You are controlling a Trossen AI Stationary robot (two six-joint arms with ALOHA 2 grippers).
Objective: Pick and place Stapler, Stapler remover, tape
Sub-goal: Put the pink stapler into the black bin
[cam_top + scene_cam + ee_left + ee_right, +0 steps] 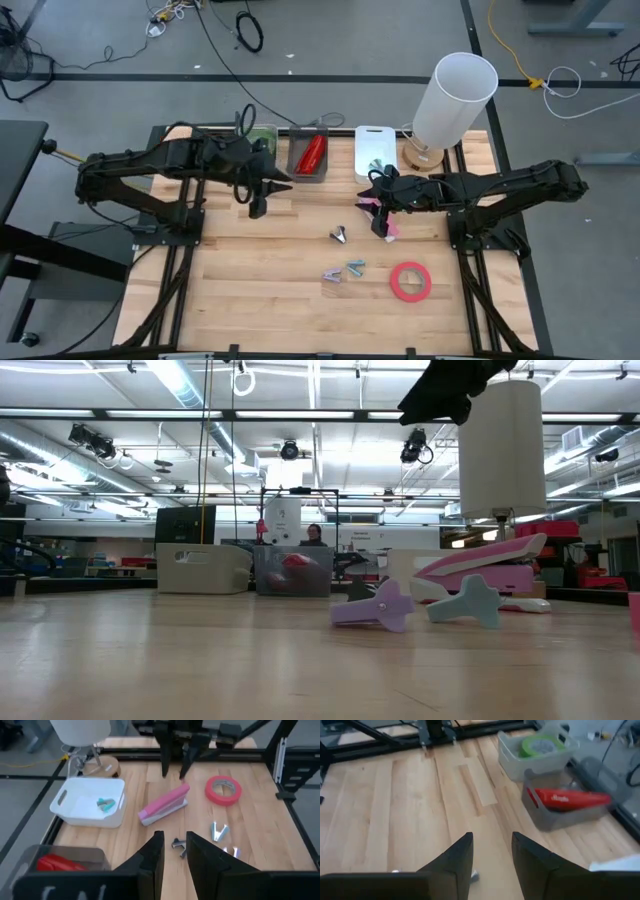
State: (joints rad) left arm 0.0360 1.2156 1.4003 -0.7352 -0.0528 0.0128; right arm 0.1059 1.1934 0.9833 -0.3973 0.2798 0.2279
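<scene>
Robotics lab: exposed ceiling ducts (pixel 190 385), strip lights, equipment racks, loose floor cables (pixel 250 30), wooden bench (pixel 270 270) on metal frame

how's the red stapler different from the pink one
The red stapler lies inside a grey bin at the table's far edge; the pink stapler lies loose on the bare wood. The red one is all red, while the pink one has a pale underside. The right gripper hovers directly over the pink one; no gripper is by the red one. Both lie flat and look similar in length.
</scene>
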